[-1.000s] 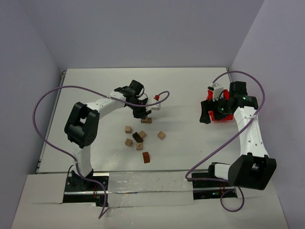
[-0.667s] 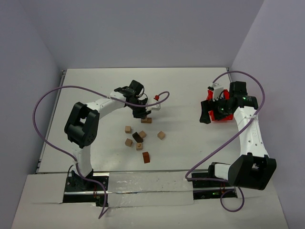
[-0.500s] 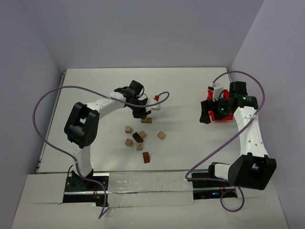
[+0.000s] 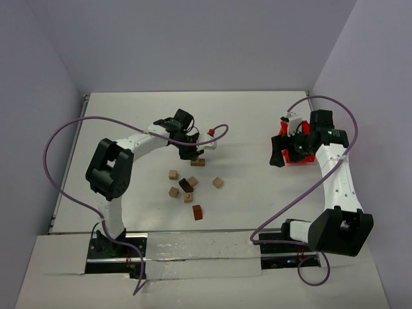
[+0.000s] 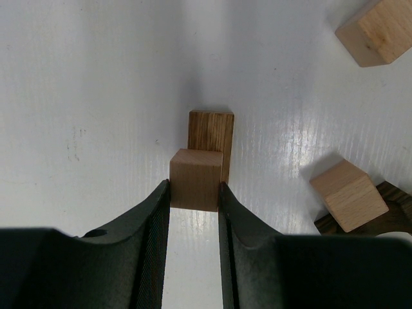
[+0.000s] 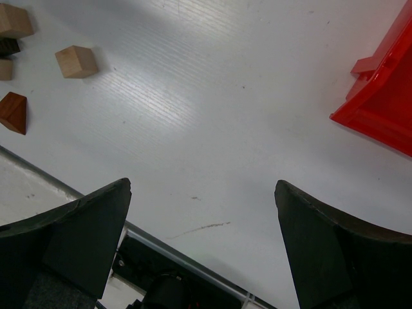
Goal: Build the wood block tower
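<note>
My left gripper is shut on a light tan cube, held just over a darker brown block lying on the white table; whether the cube touches that block I cannot tell. From above, the left gripper hangs over that brown block. Several loose wood blocks lie nearer the arms: tan cubes, a dark piece and a reddish-brown wedge. My right gripper stands wide open over bare table, with nothing between its fingers.
A red plastic bin sits at the right under the right arm, and its corner shows in the right wrist view. A small red-and-white piece is part of the left gripper, by the left arm's purple cable. The table's near edge runs below the right gripper.
</note>
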### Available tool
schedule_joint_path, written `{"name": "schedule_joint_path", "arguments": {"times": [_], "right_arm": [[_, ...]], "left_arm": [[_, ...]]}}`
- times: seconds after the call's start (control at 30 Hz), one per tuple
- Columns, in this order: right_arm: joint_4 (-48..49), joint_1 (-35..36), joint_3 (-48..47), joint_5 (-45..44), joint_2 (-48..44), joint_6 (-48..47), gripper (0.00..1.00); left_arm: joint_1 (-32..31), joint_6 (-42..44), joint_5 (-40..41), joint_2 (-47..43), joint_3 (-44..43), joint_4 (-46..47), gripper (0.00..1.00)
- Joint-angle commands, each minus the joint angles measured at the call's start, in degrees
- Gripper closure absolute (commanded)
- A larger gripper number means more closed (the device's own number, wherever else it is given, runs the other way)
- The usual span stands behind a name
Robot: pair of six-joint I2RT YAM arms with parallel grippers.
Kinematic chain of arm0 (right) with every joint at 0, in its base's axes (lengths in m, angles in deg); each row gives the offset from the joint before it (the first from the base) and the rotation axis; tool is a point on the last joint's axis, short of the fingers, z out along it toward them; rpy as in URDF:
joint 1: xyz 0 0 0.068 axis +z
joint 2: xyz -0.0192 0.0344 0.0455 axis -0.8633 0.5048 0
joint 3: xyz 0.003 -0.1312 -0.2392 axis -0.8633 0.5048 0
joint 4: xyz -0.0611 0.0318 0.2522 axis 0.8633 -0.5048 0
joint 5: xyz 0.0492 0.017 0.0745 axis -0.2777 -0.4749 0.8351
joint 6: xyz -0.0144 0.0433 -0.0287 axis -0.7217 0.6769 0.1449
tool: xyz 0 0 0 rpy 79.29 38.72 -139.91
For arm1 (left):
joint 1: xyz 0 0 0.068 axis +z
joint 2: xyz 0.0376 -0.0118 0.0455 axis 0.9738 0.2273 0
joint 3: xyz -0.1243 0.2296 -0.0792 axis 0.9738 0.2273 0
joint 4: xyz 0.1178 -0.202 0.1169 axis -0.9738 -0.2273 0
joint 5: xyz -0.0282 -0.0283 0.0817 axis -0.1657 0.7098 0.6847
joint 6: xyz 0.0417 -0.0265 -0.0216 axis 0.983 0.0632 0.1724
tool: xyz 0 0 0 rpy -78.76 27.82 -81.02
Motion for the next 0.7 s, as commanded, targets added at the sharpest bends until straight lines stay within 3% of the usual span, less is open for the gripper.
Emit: {"name": "schedule_joint_path", "arguments": {"times": [0.0, 0.67], "right_arm": [[-0.5, 0.2, -0.6, 0.3, -0.9, 0.4, 0.00], [-0.3, 0.4, -1.1, 0.9, -0.3, 0.5, 0.00]], "left_arm": [[-0.4, -0.6, -0.4, -2.5, 0.5, 0.6, 0.82], [-0.4, -1.2, 0.4, -3.7, 1.8, 1.0, 0.78]]}}
